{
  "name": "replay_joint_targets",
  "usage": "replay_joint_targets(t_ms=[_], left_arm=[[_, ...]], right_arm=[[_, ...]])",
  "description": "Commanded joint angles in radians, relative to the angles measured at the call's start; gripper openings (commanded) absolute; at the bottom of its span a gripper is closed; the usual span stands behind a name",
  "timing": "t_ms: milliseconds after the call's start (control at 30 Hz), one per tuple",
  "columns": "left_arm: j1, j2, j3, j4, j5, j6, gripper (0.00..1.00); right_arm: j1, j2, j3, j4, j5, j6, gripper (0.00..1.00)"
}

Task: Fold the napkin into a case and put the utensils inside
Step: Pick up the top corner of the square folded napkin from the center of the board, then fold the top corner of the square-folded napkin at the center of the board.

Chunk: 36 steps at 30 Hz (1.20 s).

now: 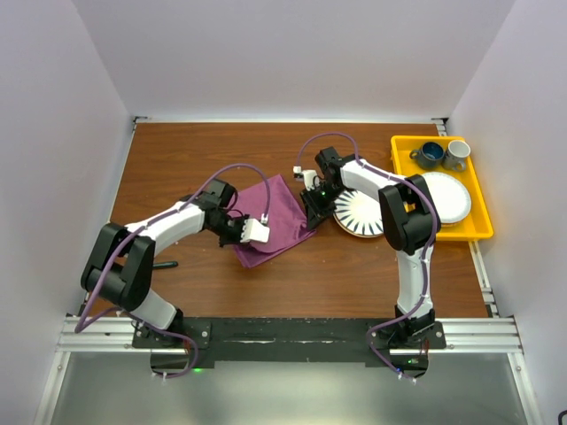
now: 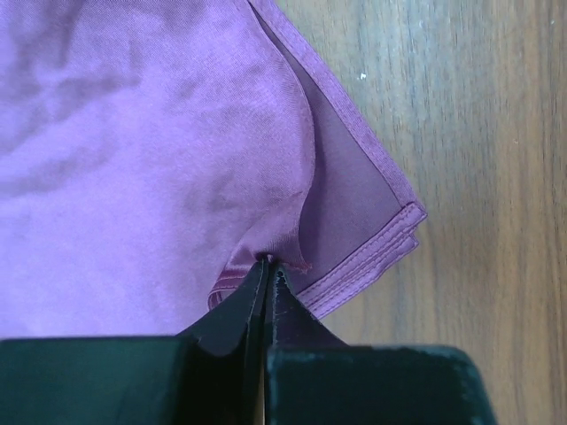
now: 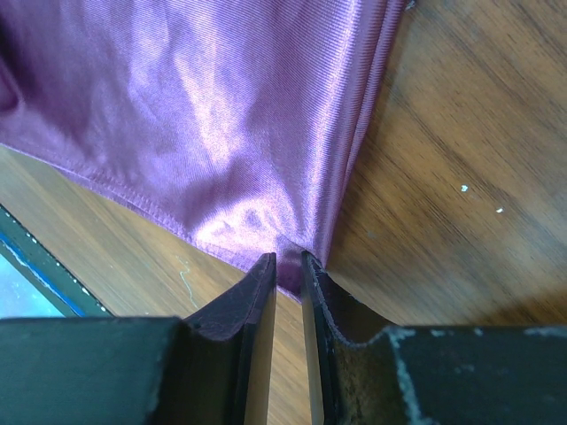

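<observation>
Wrist views show the left tool [image 2: 268,270] pinching an edge of the napkin [image 1: 282,212] and the right tool slightly open at a corner; only overhead shows the striped plate [image 1: 359,215] and yellow tray [image 1: 483,221] on the wooden desk [image 1: 337,274].

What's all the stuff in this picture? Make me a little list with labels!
napkin: purple, folded over in layers, lying on the wooden table
left tool: shut, pinching an edge of the napkin
right tool: slightly open at a napkin corner, next to the striped plate
yellow tray: far right, holding a white plate, a blue mug and a grey mug
utensils: none that I can spot
</observation>
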Motion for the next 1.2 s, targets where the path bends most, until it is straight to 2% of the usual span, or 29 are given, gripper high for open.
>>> replay_joint_targets(t_ms=[0, 300, 533, 600, 733, 900, 933, 967, 1000, 1033, 1100, 1167], left_arm=[[0.007, -0.018, 0.057, 0.02, 0.052, -0.022, 0.0], [0.044, 0.106, 0.198, 0.095, 0.061, -0.146, 0.0], [0.044, 0.173, 0.194, 0.154, 0.025, -0.203, 0.0], [0.043, 0.188, 0.185, 0.196, 0.002, -0.282, 0.0], [0.046, 0.209, 0.195, 0.384, -0.093, -0.482, 0.0], [0.064, 0.22, 0.228, 0.397, -0.101, -0.6, 0.0], [0.079, 0.219, 0.235, 0.355, -0.065, -0.6, 0.02], [0.117, 0.214, 0.257, 0.325, -0.028, -0.588, 0.11], [0.134, 0.206, 0.269, 0.289, 0.033, -0.571, 0.26], [0.148, 0.205, 0.281, 0.215, 0.055, -0.55, 0.31], [0.179, 0.2, 0.312, 0.155, 0.11, -0.494, 0.4], [0.191, 0.199, 0.336, 0.065, 0.147, -0.415, 0.43]], right_arm=[[0.005, 0.002, 0.02, 0.022, 0.01, 0.016, 0.22], [0.009, 0.007, 0.021, 0.025, 0.001, 0.026, 0.22], [0.009, 0.013, 0.02, 0.031, -0.004, 0.032, 0.24], [0.011, 0.016, 0.021, 0.032, -0.006, 0.039, 0.24], [0.009, 0.016, 0.02, 0.038, -0.007, 0.04, 0.24], [0.011, 0.014, 0.015, 0.042, -0.01, 0.043, 0.24], [0.012, 0.01, 0.011, 0.042, -0.009, 0.042, 0.24], [0.011, 0.008, 0.009, 0.042, -0.007, 0.039, 0.24], [0.011, 0.007, 0.006, 0.042, -0.007, 0.036, 0.24], [0.012, 0.004, 0.003, 0.042, -0.006, 0.034, 0.24], [0.012, 0.004, 0.0, 0.042, -0.007, 0.031, 0.24], [0.012, 0.004, -0.002, 0.043, -0.007, 0.029, 0.24]])
